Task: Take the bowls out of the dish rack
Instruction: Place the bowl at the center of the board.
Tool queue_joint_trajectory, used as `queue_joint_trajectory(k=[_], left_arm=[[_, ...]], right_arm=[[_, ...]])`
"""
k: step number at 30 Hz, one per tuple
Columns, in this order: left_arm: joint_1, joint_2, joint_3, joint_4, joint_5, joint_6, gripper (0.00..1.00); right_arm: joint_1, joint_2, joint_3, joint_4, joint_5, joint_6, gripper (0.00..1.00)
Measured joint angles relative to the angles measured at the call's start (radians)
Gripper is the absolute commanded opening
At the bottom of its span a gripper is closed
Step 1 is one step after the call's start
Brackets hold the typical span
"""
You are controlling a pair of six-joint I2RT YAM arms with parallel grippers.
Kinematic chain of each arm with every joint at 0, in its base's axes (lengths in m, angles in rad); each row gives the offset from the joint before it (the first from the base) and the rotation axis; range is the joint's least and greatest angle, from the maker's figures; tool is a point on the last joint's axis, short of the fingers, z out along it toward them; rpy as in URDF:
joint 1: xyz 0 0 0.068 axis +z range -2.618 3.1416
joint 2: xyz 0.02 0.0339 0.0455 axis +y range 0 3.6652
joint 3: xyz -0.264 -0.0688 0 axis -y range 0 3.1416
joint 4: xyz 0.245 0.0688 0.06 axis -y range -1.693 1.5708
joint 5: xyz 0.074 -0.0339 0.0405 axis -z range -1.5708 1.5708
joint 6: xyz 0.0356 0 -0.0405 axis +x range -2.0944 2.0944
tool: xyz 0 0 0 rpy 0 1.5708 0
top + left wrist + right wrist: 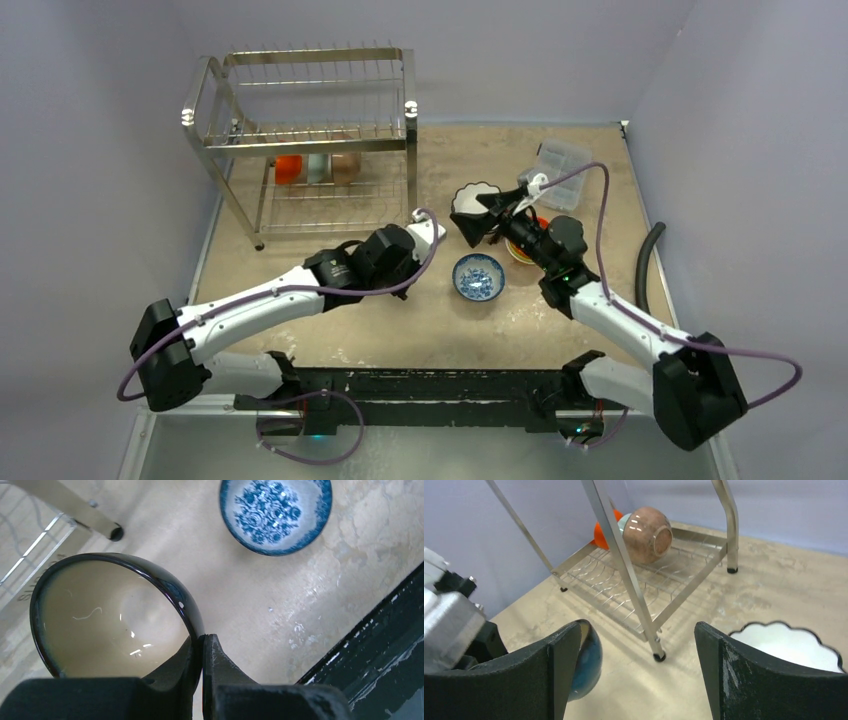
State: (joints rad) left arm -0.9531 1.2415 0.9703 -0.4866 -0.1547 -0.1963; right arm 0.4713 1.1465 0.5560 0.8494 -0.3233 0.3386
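Left gripper (202,641) pinched shut on rim of dark cream-lined bowl (100,620), just in front of dish rack (410,110). Right gripper (639,650) wide, empty; white scalloped bowl (786,647) beside it, right of rack. Blue-patterned bowl (479,276) already out, front-right of rack. Orange bowl (288,168), teal bowl (318,167), tan bowl (647,534) left on rack's lower tier. Looks well underway, not finished.

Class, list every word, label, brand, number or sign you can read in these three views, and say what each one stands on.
No text reads clearly in any view.
Faint marks beside the dish rack, left wrist view: perhaps lettering, too blurred to read.
Blue-patterned bowl: floral pattern only, no letters.
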Motion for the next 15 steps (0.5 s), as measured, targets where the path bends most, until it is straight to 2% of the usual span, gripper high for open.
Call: queue_joint_trajectory(k=[7, 15], left_arm=[[-0.098, 0.082, -0.042, 0.059, 0.003, 0.036, 0.00], [-0.138, 0.193, -0.054, 0.093, 0.010, 0.075, 0.00]], right_arm=[[0.008, -0.238, -0.046, -0.260, 0.132, 0.016, 0.88], [0.008, -0.322, -0.046, -0.465, 0.212, 0.013, 0.88]])
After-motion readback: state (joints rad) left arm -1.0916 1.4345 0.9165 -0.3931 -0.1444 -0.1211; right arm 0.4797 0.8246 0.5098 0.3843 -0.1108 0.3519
